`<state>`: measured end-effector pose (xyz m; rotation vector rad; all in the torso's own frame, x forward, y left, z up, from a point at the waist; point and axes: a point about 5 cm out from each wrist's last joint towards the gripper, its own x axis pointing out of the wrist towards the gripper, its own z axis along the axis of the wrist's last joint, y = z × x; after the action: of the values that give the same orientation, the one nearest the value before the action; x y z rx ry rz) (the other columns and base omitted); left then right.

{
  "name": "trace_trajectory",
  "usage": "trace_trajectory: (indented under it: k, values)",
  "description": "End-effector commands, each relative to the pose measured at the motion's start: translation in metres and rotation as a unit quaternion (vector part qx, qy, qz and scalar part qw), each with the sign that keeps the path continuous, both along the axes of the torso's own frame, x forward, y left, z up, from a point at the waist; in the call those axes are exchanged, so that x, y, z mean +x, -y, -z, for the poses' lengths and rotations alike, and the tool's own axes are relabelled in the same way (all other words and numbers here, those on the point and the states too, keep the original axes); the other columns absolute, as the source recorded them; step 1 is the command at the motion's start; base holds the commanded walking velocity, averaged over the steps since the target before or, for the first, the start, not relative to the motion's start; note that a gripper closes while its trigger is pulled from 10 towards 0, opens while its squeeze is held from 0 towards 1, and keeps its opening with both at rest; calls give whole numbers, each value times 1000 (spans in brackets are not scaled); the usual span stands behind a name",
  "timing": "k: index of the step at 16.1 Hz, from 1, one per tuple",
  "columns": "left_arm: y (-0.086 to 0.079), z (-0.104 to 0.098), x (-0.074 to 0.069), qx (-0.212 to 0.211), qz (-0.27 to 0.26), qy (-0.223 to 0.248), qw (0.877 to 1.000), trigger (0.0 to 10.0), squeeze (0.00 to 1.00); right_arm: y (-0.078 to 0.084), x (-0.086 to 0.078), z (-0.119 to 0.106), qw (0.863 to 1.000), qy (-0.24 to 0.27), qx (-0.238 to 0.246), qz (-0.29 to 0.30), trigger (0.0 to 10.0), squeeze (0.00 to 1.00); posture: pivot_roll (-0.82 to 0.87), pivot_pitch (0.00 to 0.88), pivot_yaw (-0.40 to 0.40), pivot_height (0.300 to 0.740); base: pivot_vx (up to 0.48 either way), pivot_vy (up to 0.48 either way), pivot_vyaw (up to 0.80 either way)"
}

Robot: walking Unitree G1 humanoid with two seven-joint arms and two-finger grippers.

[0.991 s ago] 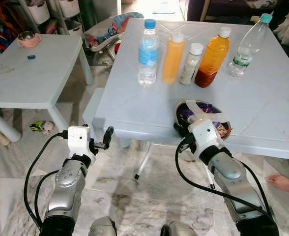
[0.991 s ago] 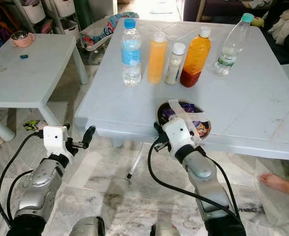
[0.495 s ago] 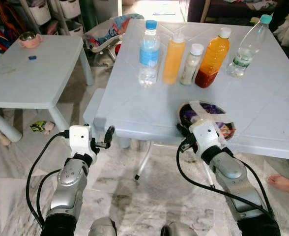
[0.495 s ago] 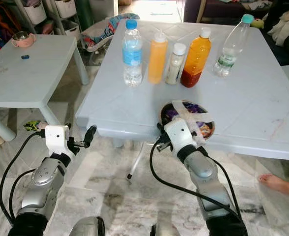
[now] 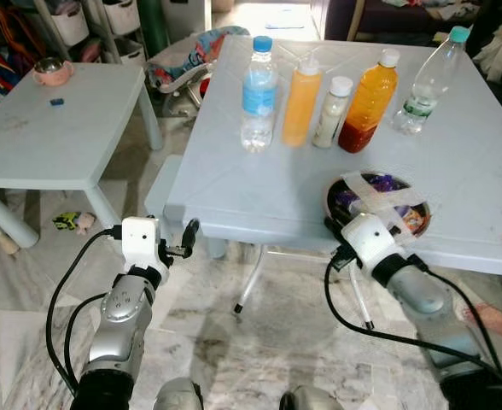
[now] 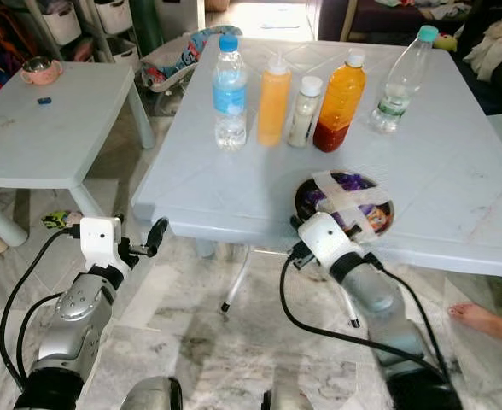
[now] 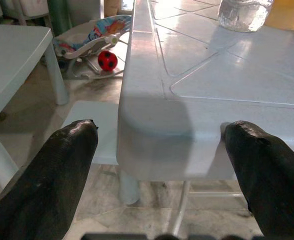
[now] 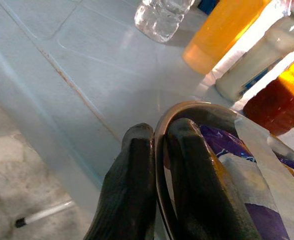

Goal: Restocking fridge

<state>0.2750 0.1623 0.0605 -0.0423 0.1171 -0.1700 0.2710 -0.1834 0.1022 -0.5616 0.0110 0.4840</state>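
Now, from the head, your right gripper (image 6: 309, 229) is pinching the bowl (image 6: 345, 202) at the table's (image 6: 234, 179) near edge, ready to lift. Wrist-side, those fingers (image 8: 132, 185) are clamping its rim; your left gripper's (image 7: 162, 165) fingers are standing apart, idling.

Orange bottles (image 5: 369, 101) on a pale blue table (image 5: 259, 188).

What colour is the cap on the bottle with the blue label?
Blue cap, clearest in the left eye view.
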Motion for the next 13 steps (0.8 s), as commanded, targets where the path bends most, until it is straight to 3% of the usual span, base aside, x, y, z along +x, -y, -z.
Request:
trace_trajectory:
  k: [1, 9, 13]
  values:
    - [-6, 7, -2, 11, -5, -22, 1000, 10000, 0, 4, 6, -13, 999, 35, -20, -14, 10000, 0, -15, 25, 27, 740, 0, 0, 0]
    - [-4, 5, -2, 16, -1, -22, 1000, 10000, 0, 16, 12, -13, 997, 47, -45, -33, 10000, 0, -4, 39, 42, 740, 0, 0, 0]
    - [-3, 2, 0, 25, 5, -16, 1000, 10000, 0, 22, 14, -6, 999, 40, -5, -9, 10000, 0, -1, 40, 45, 740, 0, 0, 0]
